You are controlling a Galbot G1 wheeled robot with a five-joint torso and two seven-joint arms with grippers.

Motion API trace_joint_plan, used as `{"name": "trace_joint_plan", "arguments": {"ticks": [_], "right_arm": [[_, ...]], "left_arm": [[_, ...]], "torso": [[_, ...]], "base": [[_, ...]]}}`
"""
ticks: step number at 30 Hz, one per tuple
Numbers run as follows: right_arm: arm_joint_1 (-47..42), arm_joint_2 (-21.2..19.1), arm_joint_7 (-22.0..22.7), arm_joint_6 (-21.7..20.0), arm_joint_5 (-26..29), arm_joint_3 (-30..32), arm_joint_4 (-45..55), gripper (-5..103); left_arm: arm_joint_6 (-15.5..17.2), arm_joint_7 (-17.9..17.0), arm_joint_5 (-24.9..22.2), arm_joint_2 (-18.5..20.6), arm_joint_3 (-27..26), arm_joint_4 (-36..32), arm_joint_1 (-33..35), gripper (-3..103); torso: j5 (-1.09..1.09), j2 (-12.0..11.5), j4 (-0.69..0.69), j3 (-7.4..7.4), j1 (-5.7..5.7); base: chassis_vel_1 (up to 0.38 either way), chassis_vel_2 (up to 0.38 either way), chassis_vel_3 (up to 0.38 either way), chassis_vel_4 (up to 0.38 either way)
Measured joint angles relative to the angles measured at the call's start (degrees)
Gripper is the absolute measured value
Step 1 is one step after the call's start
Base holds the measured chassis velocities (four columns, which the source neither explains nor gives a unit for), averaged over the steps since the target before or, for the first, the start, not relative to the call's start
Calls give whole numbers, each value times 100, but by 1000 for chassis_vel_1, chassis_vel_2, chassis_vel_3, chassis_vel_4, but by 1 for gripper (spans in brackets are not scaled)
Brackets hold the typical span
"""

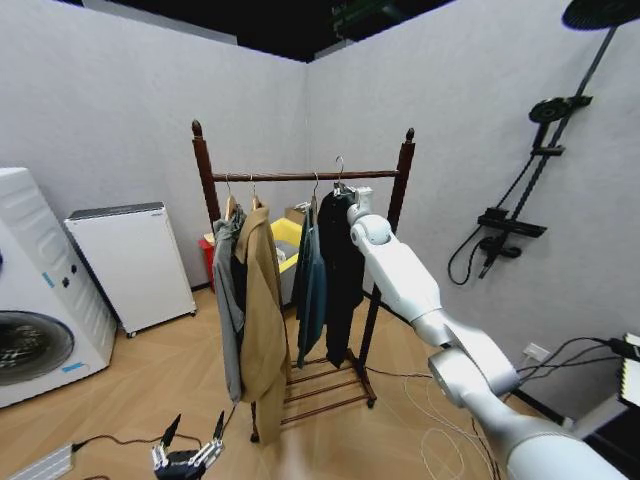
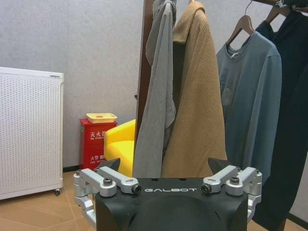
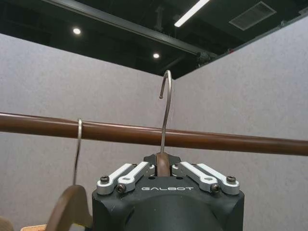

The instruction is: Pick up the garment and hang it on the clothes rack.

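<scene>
The clothes rack (image 1: 300, 176) stands in the room's corner, its bar (image 3: 202, 138) crossing the right wrist view. The black garment (image 1: 344, 270) hangs at the bar's right end, and its dark cloth borders the left wrist view (image 2: 293, 120). My right gripper (image 1: 352, 196) is shut on the neck of its hanger (image 3: 162, 166). The metal hook (image 3: 166, 103) rises well above the bar, its shaft crossing the bar's line. I cannot tell whether the hook rests on the bar. Well above the floor, my left gripper (image 1: 190, 452) is open and holds nothing (image 2: 168, 188).
A grey garment (image 2: 156, 96), a tan coat (image 1: 262, 310) and a teal shirt (image 1: 312, 285) hang left of the black one. Another hanger hook (image 3: 78, 144) sits on the bar. A washing machine (image 1: 30, 300), white appliance (image 1: 130, 260), yellow armchair (image 1: 285, 240) and floor cables (image 1: 430, 435) surround the rack.
</scene>
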Motion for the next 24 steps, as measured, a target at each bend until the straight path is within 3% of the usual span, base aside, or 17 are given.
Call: {"name": "trace_joint_plan", "arguments": {"ticks": [10,19,24], "right_arm": [[428,339,-415,-14,69,42,-1184,10],[299,317,-440,-94,21,216,-1199,7],[-114,-62,-437,-223,123,281,-250,27]], "left_arm": [[0,0,0,0,0,0,0,100],[0,0,0,0,0,0,0,100],[0,1,0,0,0,0,0,100]], "torso": [[-3,1,2,-1,0],[-2,1,3,-1,-1],[0,1,1,0,0]], "base": [[0,0,0,0],[0,0,0,0],[0,0,0,0]]}}
